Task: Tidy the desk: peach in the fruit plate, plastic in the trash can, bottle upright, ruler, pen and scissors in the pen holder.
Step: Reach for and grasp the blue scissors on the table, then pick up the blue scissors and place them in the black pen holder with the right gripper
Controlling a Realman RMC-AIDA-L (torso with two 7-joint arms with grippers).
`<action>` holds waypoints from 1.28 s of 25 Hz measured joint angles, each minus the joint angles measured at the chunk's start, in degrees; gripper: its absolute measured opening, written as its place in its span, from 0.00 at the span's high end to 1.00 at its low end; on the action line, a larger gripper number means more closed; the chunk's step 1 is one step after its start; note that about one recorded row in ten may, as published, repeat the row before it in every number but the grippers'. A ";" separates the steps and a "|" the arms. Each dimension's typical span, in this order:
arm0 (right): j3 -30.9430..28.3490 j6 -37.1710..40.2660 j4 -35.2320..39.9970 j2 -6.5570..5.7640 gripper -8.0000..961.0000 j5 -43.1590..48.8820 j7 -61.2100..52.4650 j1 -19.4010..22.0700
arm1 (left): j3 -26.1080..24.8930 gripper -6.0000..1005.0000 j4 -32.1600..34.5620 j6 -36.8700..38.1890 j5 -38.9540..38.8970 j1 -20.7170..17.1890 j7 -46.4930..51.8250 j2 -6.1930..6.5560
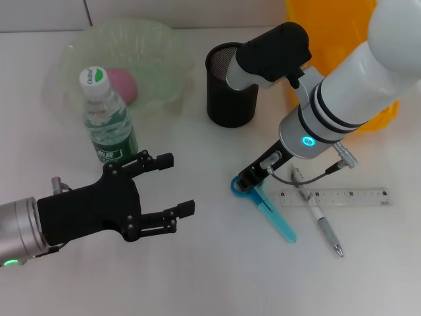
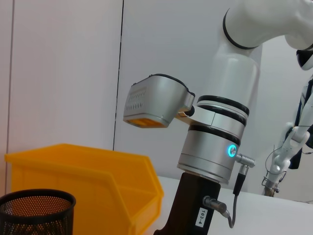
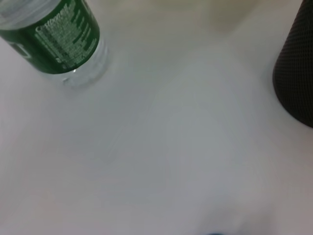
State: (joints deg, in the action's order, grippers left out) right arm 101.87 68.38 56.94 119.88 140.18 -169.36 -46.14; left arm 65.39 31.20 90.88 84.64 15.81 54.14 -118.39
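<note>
Head view: right claw (image 1: 245, 184) at scissors (image 1: 266, 207) handle; blades point lower right.

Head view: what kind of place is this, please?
Probably a desk set up for a robot tidying test: a white table with a mesh pen holder, a ruler, and a yellow bin.

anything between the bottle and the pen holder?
Nothing: in the head view, bare white table separates the upright bottle from the black mesh pen holder; the right wrist view agrees.
</note>
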 joint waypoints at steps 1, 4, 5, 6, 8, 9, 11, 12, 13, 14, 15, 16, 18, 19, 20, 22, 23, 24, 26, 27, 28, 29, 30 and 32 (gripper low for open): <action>0.05 0.03 -0.02 0.00 0.75 0.00 0.00 0.00 | 0.00 0.14 0.00 0.00 0.00 0.01 0.00 0.00; 0.81 0.07 0.14 0.00 0.75 0.00 0.00 0.00 | 0.00 0.14 0.00 0.00 0.00 0.02 0.00 0.00; 1.11 0.08 0.16 0.00 0.75 0.00 0.00 -0.08 | 0.00 0.14 0.00 0.00 0.00 0.02 0.00 0.00; 1.33 0.07 0.15 0.00 0.75 0.00 0.00 -0.19 | -0.01 0.14 0.00 0.00 0.00 0.02 0.00 0.00; 1.52 -0.06 0.04 0.00 0.77 0.00 0.01 -0.36 | -0.06 0.14 0.00 0.00 0.00 -0.02 0.00 0.00; 1.55 -0.11 0.07 0.00 0.79 0.00 0.05 -0.38 | -0.07 0.14 0.00 0.00 0.00 -0.03 0.00 0.00; 1.57 -0.12 0.25 0.00 0.84 0.00 0.15 -0.37 | -0.09 0.14 0.00 0.00 0.00 -0.04 0.00 0.00; 1.58 -0.11 0.23 0.00 0.86 0.00 0.29 -0.37 | -0.17 0.14 0.00 0.00 0.00 -0.05 0.00 0.02; 1.57 -0.12 0.16 0.00 0.87 0.00 0.34 -0.42 | -0.22 0.14 0.00 0.00 0.00 -0.06 0.00 0.05; 1.57 -0.12 0.16 0.00 0.87 0.00 0.34 -0.42 | -0.26 0.14 0.00 0.00 0.00 -0.06 0.00 0.06; 1.58 -0.12 0.08 0.00 0.87 0.00 0.41 -0.44 | -0.26 0.14 0.00 0.00 0.00 -0.06 0.00 0.06; 1.58 -0.12 0.08 0.00 0.88 0.00 0.47 -0.44 | -0.27 0.14 0.00 0.00 0.00 -0.04 0.00 0.07; 1.58 -0.08 0.71 0.00 0.88 0.03 0.54 -0.32 | -0.27 0.14 0.00 0.00 0.00 -0.01 0.00 0.08; 1.58 -0.04 1.34 0.00 0.88 0.03 0.55 -0.07 | -0.28 0.14 0.00 0.00 0.00 0.01 0.00 0.09; 1.51 -0.03 2.33 0.00 0.88 0.03 0.56 0.30 | -0.28 0.14 0.00 0.00 0.00 0.02 0.00 0.08; 1.06 0.05 5.68 -0.05 0.88 0.05 0.57 1.73 | -0.34 0.14 0.04 0.04 0.00 0.02 0.00 0.09; 1.06 0.05 5.68 -0.05 0.88 0.05 0.57 1.73 | -0.34 0.14 0.04 0.04 0.00 0.02 0.00 0.09; 0.98 0.06 6.39 -0.09 0.88 0.08 0.57 2.06 | -0.35 0.14 0.06 0.07 0.00 0.02 0.00 0.10; 0.89 0.13 8.37 -0.20 0.88 0.23 0.56 2.98 | -0.35 0.14 0.07 0.14 0.00 0.02 0.00 0.10; 0.75 0.16 10.13 -0.26 0.88 0.35 0.56 3.84 | -0.37 0.14 0.06 0.18 0.00 0.02 0.00 0.10; 0.75 0.16 10.13 -0.26 0.88 0.35 0.56 3.84 | -0.37 0.14 0.06 0.18 0.00 0.02 0.00 0.10; 0.55 0.18 10.99 -0.30 0.88 0.39 0.57 4.25 | -0.39 0.14 0.04 0.18 0.00 0.02 0.00 0.09; 0.14 0.18 12.02 -0.37 0.88 0.43 0.62 4.71 | -0.42 0.14 0.02 0.18 0.00 0.02 0.00 0.09; -0.97 0.18 13.91 -0.45 0.88 0.49 0.79 5.51 | -0.44 0.14 0.05 0.18 0.00 0.02 0.00 0.09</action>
State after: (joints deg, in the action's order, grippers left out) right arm 100.90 68.56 70.86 119.43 140.67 -168.57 -40.63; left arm 64.95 31.25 91.06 84.64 15.82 54.14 -118.30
